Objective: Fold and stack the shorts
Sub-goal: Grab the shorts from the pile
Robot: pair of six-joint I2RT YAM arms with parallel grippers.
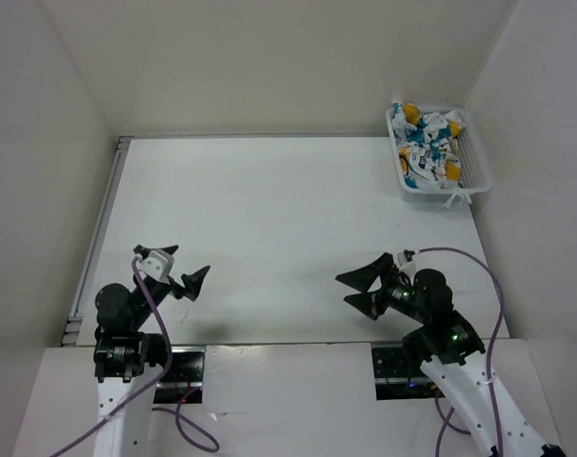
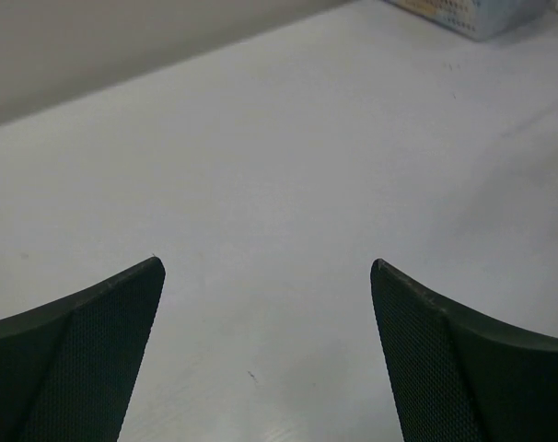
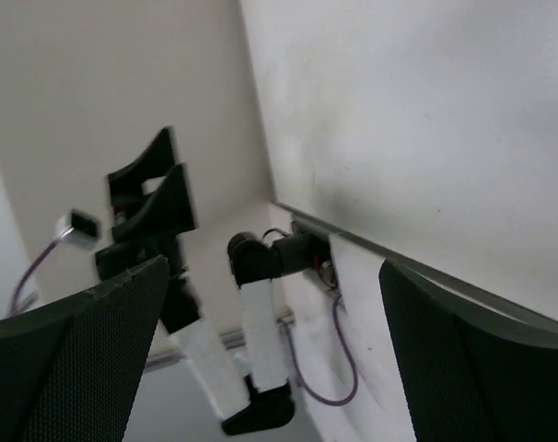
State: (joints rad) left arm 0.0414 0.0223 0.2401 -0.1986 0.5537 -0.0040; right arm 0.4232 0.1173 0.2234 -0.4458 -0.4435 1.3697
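Left hand (image 1: 186, 263) is well above the near left part of the tabletop (image 1: 269, 209), fingers spread wide with only bare white surface between them. Right hand (image 1: 343, 288) is over on the near right, also spread wide, and it's turned sideways so it points at the left arm. The shorts (image 1: 427, 143) are way off in the far right corner, well apart from both hands, crumpled in a heap inside the white mesh basket (image 1: 476, 174), which they pretty much fill.
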